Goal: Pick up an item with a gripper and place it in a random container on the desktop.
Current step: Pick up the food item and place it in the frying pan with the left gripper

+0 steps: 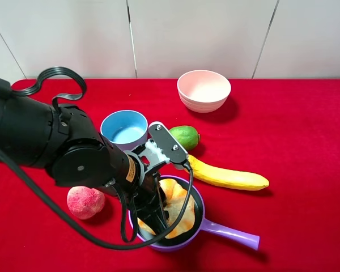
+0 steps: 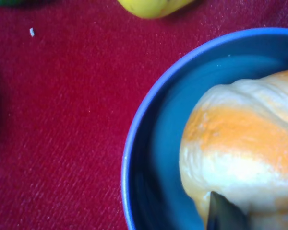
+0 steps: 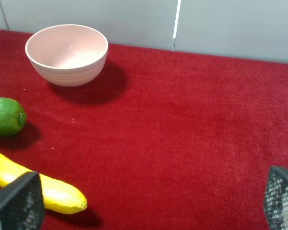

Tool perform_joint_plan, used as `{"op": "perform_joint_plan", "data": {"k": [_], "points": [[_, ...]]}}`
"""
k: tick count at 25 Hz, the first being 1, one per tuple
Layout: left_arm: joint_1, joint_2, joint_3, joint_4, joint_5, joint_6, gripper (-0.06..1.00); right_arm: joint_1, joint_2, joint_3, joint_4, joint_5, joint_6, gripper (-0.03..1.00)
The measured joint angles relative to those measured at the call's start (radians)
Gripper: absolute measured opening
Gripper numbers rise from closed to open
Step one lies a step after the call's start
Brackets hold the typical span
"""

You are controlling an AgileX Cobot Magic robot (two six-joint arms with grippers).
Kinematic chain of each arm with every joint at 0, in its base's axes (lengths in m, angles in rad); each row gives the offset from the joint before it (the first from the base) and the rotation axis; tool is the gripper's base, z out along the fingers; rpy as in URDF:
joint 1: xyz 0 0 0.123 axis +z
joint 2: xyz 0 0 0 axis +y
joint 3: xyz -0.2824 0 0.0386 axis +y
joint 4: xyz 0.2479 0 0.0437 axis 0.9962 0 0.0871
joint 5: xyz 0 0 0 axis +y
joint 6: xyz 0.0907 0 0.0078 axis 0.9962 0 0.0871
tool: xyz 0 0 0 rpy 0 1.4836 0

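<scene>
The ring pastry (image 1: 178, 208) lay inside the purple pan (image 1: 178, 246) on the red bench (image 1: 306, 141), with the left pincer (image 1: 153, 218) lowered against it, its grip indeterminable, and the right pincer (image 3: 144, 206) spread wide and empty; the pastry was judged light, soft and crushable, best held gently across its outer curve.

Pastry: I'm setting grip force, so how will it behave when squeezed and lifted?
The pastry looks puffy and bread-like, so it is probably light and squashy. Its matt, lumpy crust should not slip much. Resting broad in the pan, it seems unlikely to roll.
</scene>
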Motion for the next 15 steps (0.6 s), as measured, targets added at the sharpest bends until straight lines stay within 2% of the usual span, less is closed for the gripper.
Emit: {"op": "perform_joint_plan", "data": {"k": [5,12,15], "points": [[0.0,0.0,0.0,0.0,0.001,0.013,0.46,0.0,0.0,0.0,0.0,0.0,0.0,0.69],[0.0,0.0,0.0,0.0,0.002,0.048,0.86,0.0,0.0,0.0,0.0,0.0,0.0,0.69],[0.0,0.0,0.0,0.0,0.002,0.049,0.96,0.0,0.0,0.0,0.0,0.0,0.0,0.69]]}}
